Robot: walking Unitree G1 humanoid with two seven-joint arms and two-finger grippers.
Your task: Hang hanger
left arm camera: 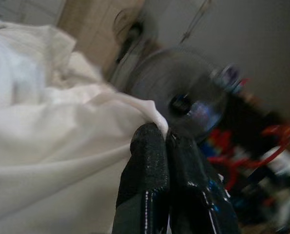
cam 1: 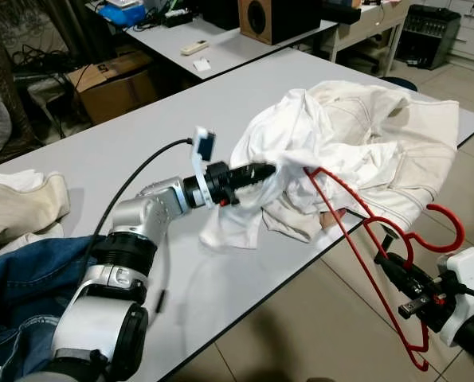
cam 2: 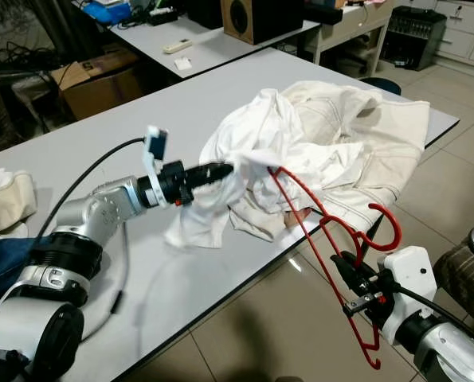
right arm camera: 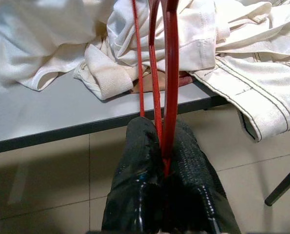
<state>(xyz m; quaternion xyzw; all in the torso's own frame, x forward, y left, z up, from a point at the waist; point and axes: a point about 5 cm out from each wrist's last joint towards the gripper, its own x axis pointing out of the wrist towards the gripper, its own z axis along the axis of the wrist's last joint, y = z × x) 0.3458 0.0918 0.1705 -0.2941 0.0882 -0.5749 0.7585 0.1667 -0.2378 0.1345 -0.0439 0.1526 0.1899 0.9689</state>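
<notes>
Nearest the camera, at the lower right and out past the tabletop's edge over the tiled floor (cam 1: 284, 334), the right gripper (cam 1: 389, 267) has its jaws closed tight on the red hanger (cam 1: 364, 239). In the right wrist view the two black fingers (right arm camera: 135, 165) press together with the hanger's thin red bars squeezed between them. The hanger slants upward from that grip: its hook curls just above the right gripper, and its far shoulder reaches over the edge of the tabletop (cam 1: 141, 135) and pokes into the heap of pale clothing.

At the lower left, a blue denim garment (cam 1: 21, 294) lies crumpled by the robot's left shoulder, with a cream garment (cam 1: 17, 203) just beyond it at the tabletop's left edge.

Further in, the left arm stretches across the grey surface, and the left gripper (cam 1: 267, 169) has its jaws shut on a fold of the white shirt (cam 1: 280, 143). The left wrist view shows the fingers closed together with a peak of white cloth pinched at their tips. The shirt is lifted a little at that point and drapes down to the tabletop around it. Behind and to the right of it lies a cream jacket (cam 1: 396, 143) with stitched seams, spreading to the tabletop's far right corner.

Beyond this, a second table carries a remote control (cam 1: 194, 47), and a cardboard box (cam 1: 113, 79) sits on the floor below it.
</notes>
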